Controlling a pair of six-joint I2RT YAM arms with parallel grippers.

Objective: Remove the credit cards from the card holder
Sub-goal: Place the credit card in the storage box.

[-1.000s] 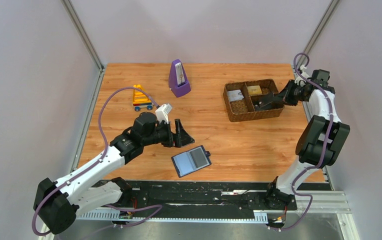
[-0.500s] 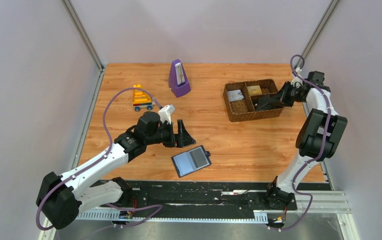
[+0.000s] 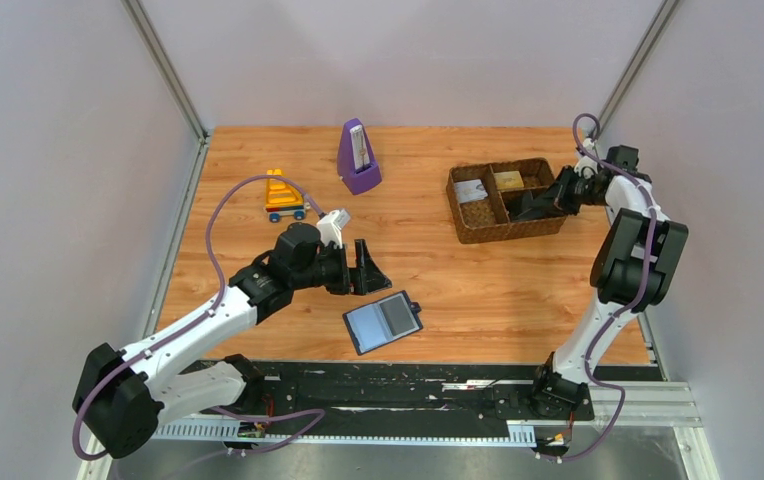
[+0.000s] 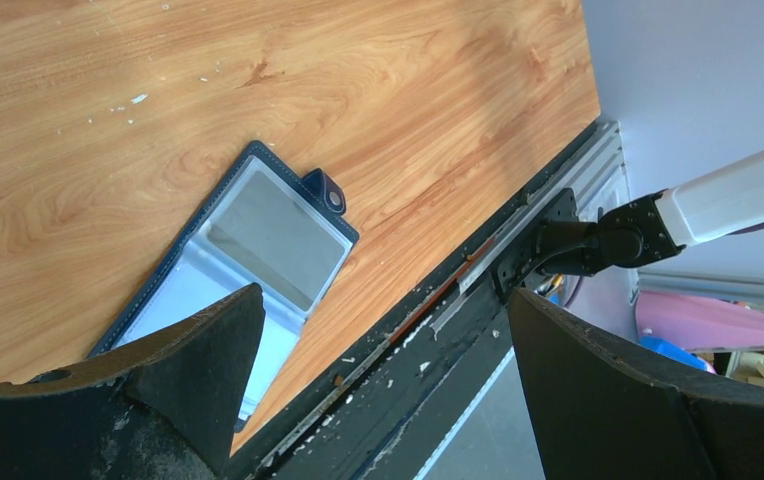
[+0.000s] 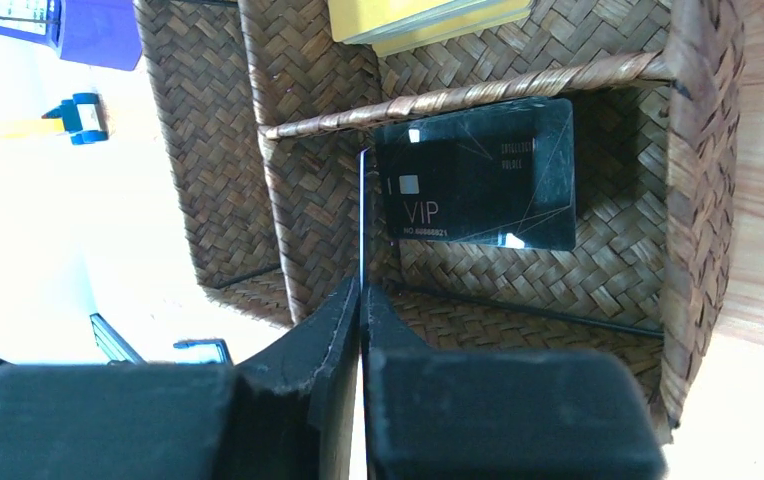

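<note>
The wooden worktop carries everything. The left arm reaches in from the near left, and its fingers are spread wide with nothing between them, hanging above the worktop. The right arm stretches to the far right, with its fingers inside the near right compartment of the brown woven basket. They are pressed almost together on a thin card seen edge-on.

The card holder lies open and flat near the front edge of the worktop, just on the near side of the left fingers and well apart from the basket. Its page by the snap tab is darker grey than the other; whether a card sits there cannot be told.

A purple metronome stands at the far middle, and a small toy on wheels sits to its left.

A black VIP card lies tilted in the same compartment, just beside the held card. A gold-tan card lies in the next compartment.
</note>
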